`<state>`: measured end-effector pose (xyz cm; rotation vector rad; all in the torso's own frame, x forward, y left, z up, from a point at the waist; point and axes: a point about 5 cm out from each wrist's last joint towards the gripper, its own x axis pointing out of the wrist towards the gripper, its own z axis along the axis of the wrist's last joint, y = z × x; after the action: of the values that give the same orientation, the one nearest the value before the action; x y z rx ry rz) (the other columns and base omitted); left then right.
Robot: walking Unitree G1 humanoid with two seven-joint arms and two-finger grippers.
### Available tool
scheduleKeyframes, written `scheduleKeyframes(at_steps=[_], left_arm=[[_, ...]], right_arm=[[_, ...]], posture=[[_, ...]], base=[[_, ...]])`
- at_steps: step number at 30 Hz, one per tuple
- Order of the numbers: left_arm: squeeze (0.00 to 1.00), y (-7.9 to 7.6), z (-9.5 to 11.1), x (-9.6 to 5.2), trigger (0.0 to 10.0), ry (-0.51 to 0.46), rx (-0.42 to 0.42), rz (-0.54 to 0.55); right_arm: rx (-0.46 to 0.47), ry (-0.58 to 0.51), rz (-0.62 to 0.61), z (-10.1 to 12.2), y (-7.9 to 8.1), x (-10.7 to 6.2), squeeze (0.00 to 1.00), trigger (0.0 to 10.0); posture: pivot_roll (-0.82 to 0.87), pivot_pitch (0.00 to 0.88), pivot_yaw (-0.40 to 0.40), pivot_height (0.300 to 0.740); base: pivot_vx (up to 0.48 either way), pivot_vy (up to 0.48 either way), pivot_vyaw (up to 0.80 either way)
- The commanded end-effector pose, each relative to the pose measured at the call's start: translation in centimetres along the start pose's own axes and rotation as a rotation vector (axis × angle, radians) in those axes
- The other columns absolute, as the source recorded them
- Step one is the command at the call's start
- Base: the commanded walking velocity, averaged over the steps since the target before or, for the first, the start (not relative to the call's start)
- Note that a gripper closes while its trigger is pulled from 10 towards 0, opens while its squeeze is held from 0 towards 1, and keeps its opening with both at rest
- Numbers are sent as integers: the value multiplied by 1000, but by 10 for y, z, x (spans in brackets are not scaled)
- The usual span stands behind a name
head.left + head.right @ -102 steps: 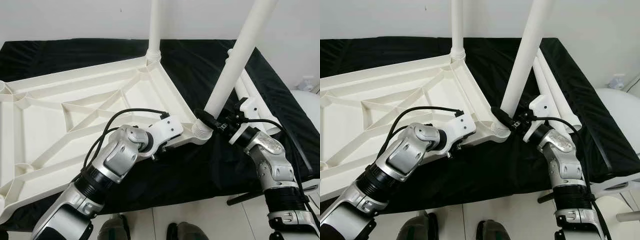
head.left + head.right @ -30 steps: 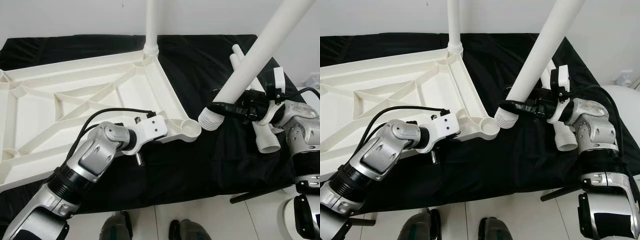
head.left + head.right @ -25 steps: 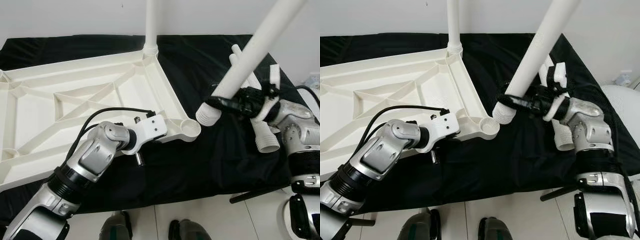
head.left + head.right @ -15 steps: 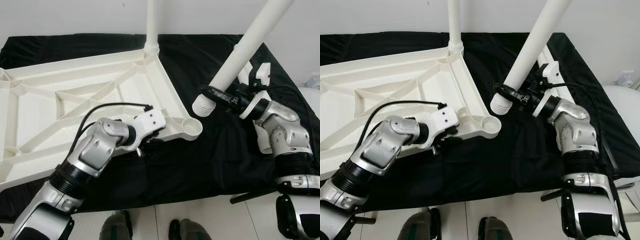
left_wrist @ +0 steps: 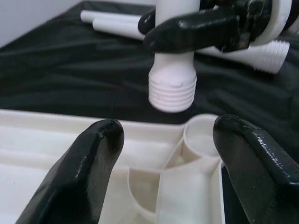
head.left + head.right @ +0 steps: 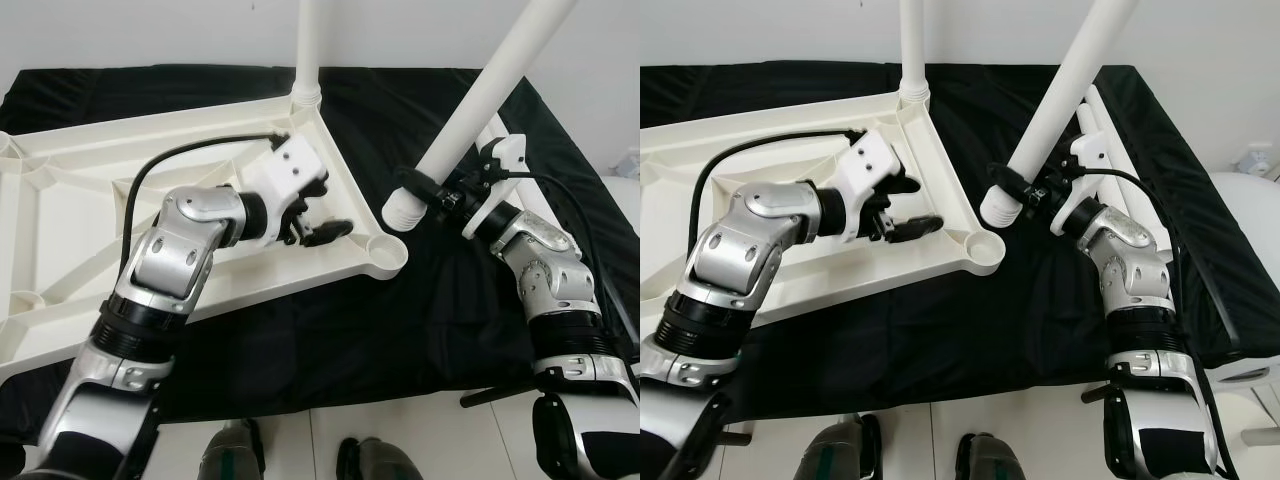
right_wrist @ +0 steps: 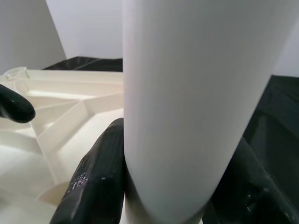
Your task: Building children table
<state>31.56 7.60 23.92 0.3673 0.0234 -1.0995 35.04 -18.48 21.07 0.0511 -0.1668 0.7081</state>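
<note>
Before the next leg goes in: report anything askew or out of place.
The leg in the right gripper is tilted, its threaded end hanging above and beside the corner socket, not seated. The rear leg stands upright in its socket.

A black cloth [image 6: 420, 300] covers the surface before me. On it lies the upturned white tabletop [image 6: 90, 220], one leg [image 6: 308, 50] standing at its far corner, and spare white legs [image 6: 1110, 200] lie to my right.
</note>
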Motion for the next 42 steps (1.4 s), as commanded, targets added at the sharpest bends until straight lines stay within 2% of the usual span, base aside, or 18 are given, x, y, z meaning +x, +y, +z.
scheduleKeyframes(at_steps=[1, 5, 6, 7, 8, 9, 10, 12, 13, 14, 16, 20, 26, 28, 33, 38, 40, 42], left_arm=[[0, 17, 5, -2, 10000, -46, -17, 241], [0, 21, 8, -1, 10000, -85, -27, 287], [0, 26, 8, 0, 10000, -98, -59, 339], [0, 26, 8, 0, 10000, -98, -59, 339], [0, 32, 7, 1, 10000, -101, -85, 407], [0, 32, 7, 1, 10000, -101, -85, 407], [0, 38, 4, 1, 10000, -97, -99, 478], [0, 38, 4, 1, 10000, -97, -99, 478], [0, 43, 0, 3, 10000, -98, -124, 545], [0, 43, 0, 3, 10000, -98, -124, 545], [0, 45, -8, 5, 10000, -126, -146, 642], [0, 45, -14, 6, 10000, -179, -206, 705], [0, 46, -12, 5, 10000, -225, -204, 733], [0, 42, -10, 4, 10000, -254, -165, 761], [0, 34, -11, 2, 10000, -280, -157, 781], [0, 22, -6, 2, 10000, -331, -179, 708], [0, 11, 1, 5, 10000, -367, -135, 626], [0, 6, 4, 6, 10000, -380, -110, 592]], right_arm=[[-22, -17, -26, 5, -2, 3, 0, 10000], [-47, -20, -28, 5, 0, 4, 0, 10000], [-42, -19, -31, 4, 2, 6, 0, 10000], [-42, -19, -31, 4, 2, 6, 0, 10000], [-41, -22, -42, 4, 3, 8, 0, 10000], [-41, -22, -42, 4, 3, 8, 0, 10000], [-39, -23, -55, 3, 5, 9, 0, 10000], [-39, -23, -55, 3, 5, 9, 0, 10000], [-35, -23, -67, 0, 6, 11, 0, 10000], [-35, -23, -67, 0, 6, 11, 0, 10000], [2, -49, -96, -4, 10, 13, 0, 10000], [33, -56, -116, -12, 17, 15, 0, 10000], [49, -49, -139, -22, 24, 17, 0, 10000], [63, -56, -173, -27, 29, 18, 0, 10000], [47, -56, -224, -30, 33, 18, 0, 10000], [34, -49, -187, -32, 39, 16, 0, 10000], [19, -53, -142, -32, 42, 14, 0, 10000], [10, -57, -124, -31, 44, 13, 0, 10000]], posture=[[54, 81, -73, 740], [57, 76, -78, 740], [60, 69, -84, 740], [60, 69, -84, 740], [63, 63, -87, 740], [63, 63, -87, 740], [64, 59, -88, 740], [64, 59, -88, 740], [71, 48, -94, 740], [71, 48, -94, 740], [73, 37, -94, 740], [77, 25, -92, 740], [78, 16, -92, 740], [73, 17, -85, 740], [65, 33, -79, 740], [64, 44, -85, 740], [70, 41, -93, 740], [70, 41, -93, 740]], base=[[0, 0, 0], [0, 0, 0], [0, 0, 0], [0, 0, 0], [0, 0, 0], [0, 0, 0], [0, 0, 0], [0, 0, 0], [0, 0, 0], [0, 0, 0], [0, 0, 0], [0, 0, 0], [0, 0, 0], [0, 0, 0], [0, 0, 0], [0, 0, 0], [0, 0, 0], [0, 0, 0]])
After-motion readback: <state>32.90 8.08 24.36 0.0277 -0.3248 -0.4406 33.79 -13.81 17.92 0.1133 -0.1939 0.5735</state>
